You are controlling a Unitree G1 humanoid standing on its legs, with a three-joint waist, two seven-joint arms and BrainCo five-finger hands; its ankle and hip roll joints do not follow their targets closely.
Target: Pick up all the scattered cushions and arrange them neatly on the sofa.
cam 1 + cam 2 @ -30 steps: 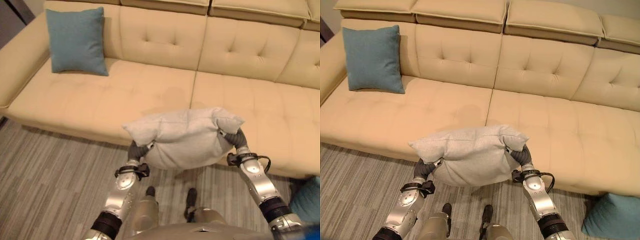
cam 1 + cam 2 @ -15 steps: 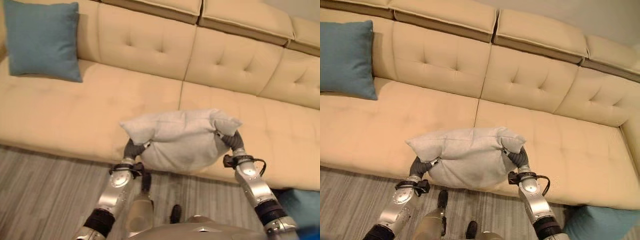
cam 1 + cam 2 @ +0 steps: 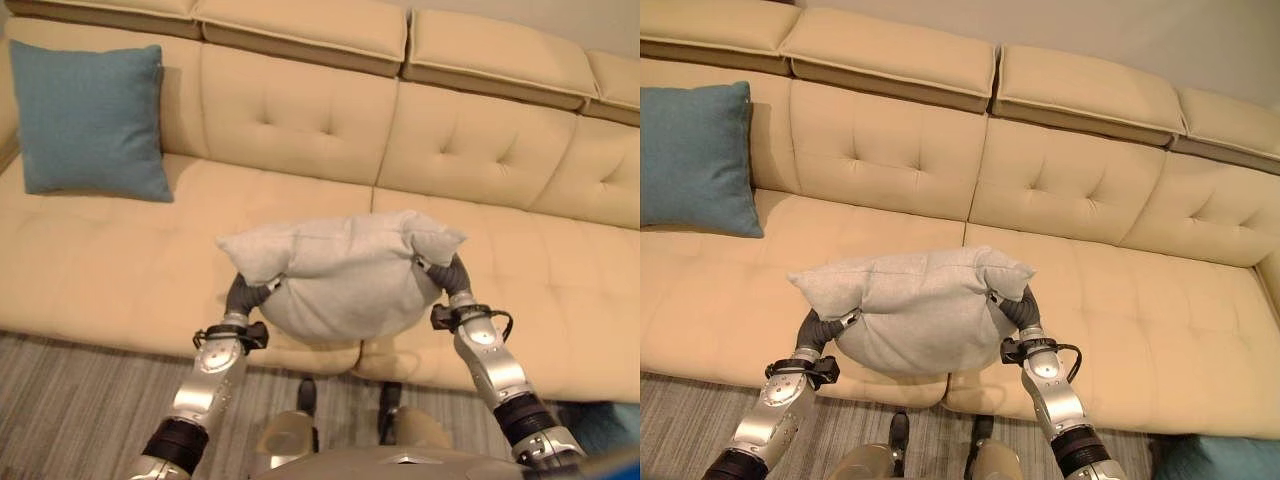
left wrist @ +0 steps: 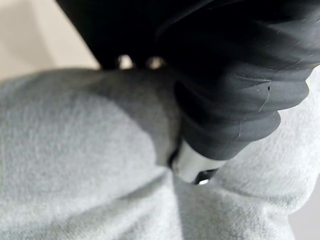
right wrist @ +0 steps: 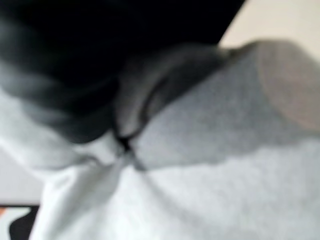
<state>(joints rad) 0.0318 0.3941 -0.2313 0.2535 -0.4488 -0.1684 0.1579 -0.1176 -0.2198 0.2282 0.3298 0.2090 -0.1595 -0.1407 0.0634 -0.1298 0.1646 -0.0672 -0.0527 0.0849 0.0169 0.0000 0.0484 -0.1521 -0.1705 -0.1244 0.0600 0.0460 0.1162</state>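
the grey cushion (image 3: pixel 340 275) hangs between the two hands in front of the sofa's (image 3: pixel 470 150) seat, above its front edge near the seam between the two middle seat pads. the left hand (image 3: pixel 243 293) is pressed into the cushion's left end and the right hand (image 3: pixel 452 275) into its right end; the cloth bunches around each. in the left wrist view a fingertip digs into the grey fabric, so that hand looks pinched on it. the right wrist view is too blurred to settle how its fingers sit, though the cushion (image 5: pixel 225 150) plainly bears against that hand too.

to do this step well, both hands should probably carry the cushion forward level and together, so neither end sags or slips out, and let go once its back edge meets the backrest. releasing one side early would likely tip it off the front lip.

room is generous: the middle and right seats are bare, and the teal cushion (image 3: pixel 92 120) stands upright against the backrest at the far left, well apart. the nearest hazard is the seat's front edge directly below. another teal cushion (image 3: pixel 1200 462) lies on the striped floor (image 3: pixel 70 400) at the lower right, not yet picked up.
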